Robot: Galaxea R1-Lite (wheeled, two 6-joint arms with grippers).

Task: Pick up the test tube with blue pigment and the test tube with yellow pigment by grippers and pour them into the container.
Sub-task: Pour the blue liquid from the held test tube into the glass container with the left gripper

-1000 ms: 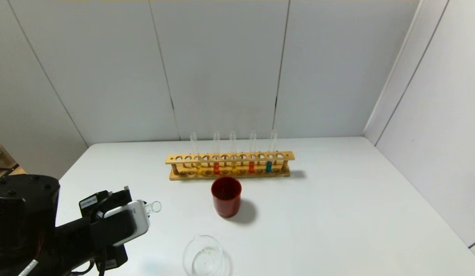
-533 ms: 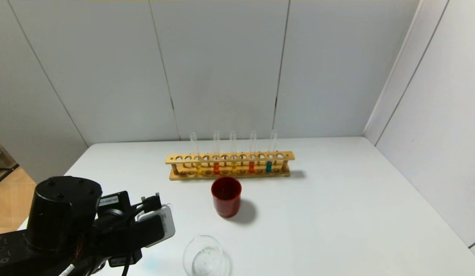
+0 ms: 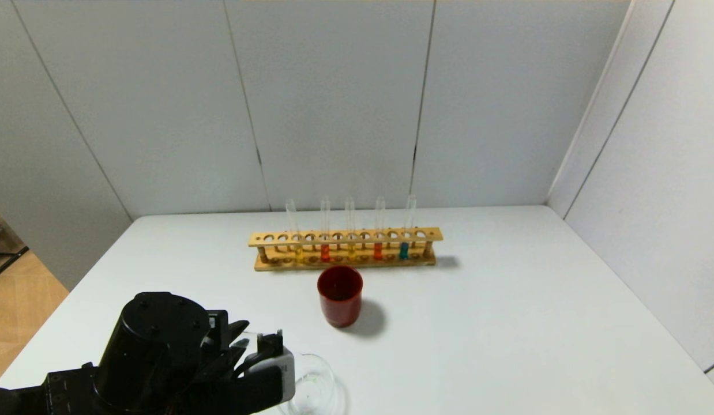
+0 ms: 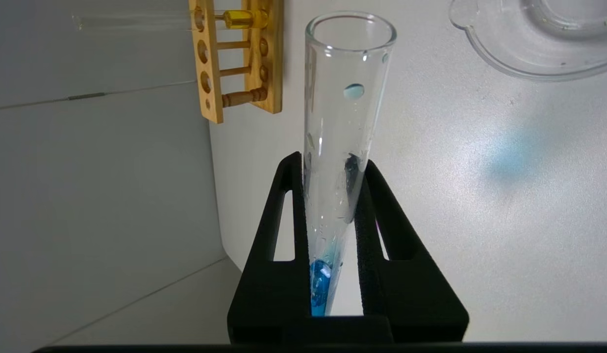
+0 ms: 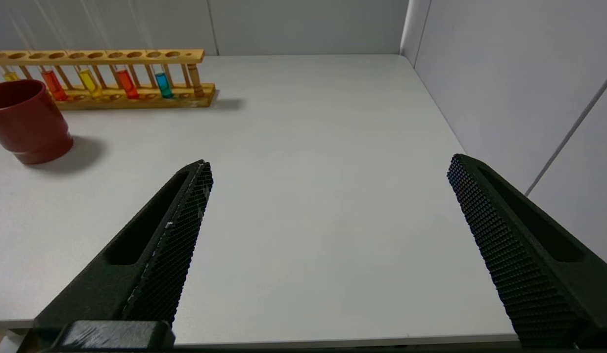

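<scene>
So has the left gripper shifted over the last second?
Yes. The left gripper, holding the test tube with blue pigment, has moved rightward toward the container, which stays put.

Dark red cup (image 3: 340, 295), yellow-wood rack (image 3: 344, 249)

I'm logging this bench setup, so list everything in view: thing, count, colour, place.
table: one, white, under everything.
rack: one, wooden, far middle of the table.
tubes in the rack: five, clear; liquids yellow, orange-red, yellow, orange-red, teal-blue.
cup: one, dark red, in front of the rack.
container: one, clear glass, near edge.
test tube with blue pigment: one, clear, a little blue liquid left, tilted beside the container.
left gripper: black, clamped on that tube.
right gripper: black, open over the table's right side.
</scene>
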